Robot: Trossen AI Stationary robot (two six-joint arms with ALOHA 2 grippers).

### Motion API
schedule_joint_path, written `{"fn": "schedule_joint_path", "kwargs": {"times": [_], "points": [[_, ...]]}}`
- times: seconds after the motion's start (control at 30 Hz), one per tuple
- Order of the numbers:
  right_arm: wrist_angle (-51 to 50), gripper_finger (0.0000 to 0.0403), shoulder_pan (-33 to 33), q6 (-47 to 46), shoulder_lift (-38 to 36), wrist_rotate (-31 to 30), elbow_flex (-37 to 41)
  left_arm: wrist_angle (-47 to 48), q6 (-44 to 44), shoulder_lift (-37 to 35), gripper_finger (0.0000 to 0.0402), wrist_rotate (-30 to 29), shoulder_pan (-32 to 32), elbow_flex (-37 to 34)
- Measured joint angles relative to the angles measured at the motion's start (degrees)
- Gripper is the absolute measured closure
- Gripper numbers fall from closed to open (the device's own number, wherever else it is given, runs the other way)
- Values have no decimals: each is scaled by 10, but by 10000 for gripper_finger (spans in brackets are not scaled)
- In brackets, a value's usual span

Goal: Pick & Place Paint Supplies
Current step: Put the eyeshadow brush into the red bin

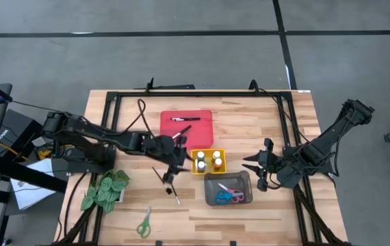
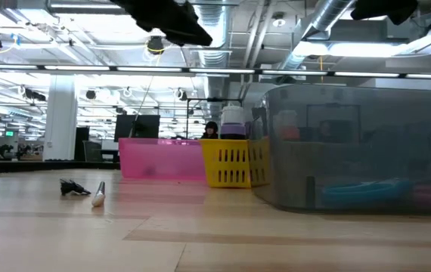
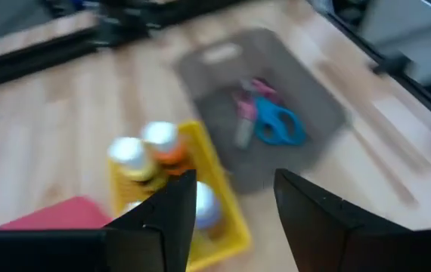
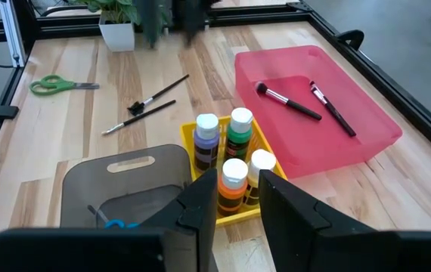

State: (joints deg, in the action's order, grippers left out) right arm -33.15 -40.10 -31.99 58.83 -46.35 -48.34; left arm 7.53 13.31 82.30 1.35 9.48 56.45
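Most things look put away: four paint bottles [image 4: 231, 155] stand in the yellow tray [image 1: 209, 170], two brushes [image 4: 306, 102] lie in the red tray [image 4: 367, 125], and scissors [image 1: 229, 196] are in the grey tray [image 1: 244, 179]. Two more brushes [image 4: 151, 104] and the green scissors [image 1: 144, 222] wait on the desk [image 1: 277, 219]. The left gripper [image 1: 170, 178], above those brushes, is released and empty. The right gripper [image 1: 255, 167] waits beside the grey tray, a little apart, holding nothing.

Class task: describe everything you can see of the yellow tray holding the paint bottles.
The yellow tray is a small, rectangular, plastic-looking basket; the low view shows slotted walls. It sits flat on the wooden table, between the red tray and the grey tray, close beside both. Four paint bottles with white caps stand upright inside, filling it: one purple-labelled, one green, one orange, one partly hidden. Neither gripper touches it.
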Motion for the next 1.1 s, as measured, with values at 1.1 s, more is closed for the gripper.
{"fn": "schedule_joint_path", "kwargs": {"times": [1.1], "points": [[3,309,0,-7,0,15,0,48,389,216,193,-39,194,26]]}}
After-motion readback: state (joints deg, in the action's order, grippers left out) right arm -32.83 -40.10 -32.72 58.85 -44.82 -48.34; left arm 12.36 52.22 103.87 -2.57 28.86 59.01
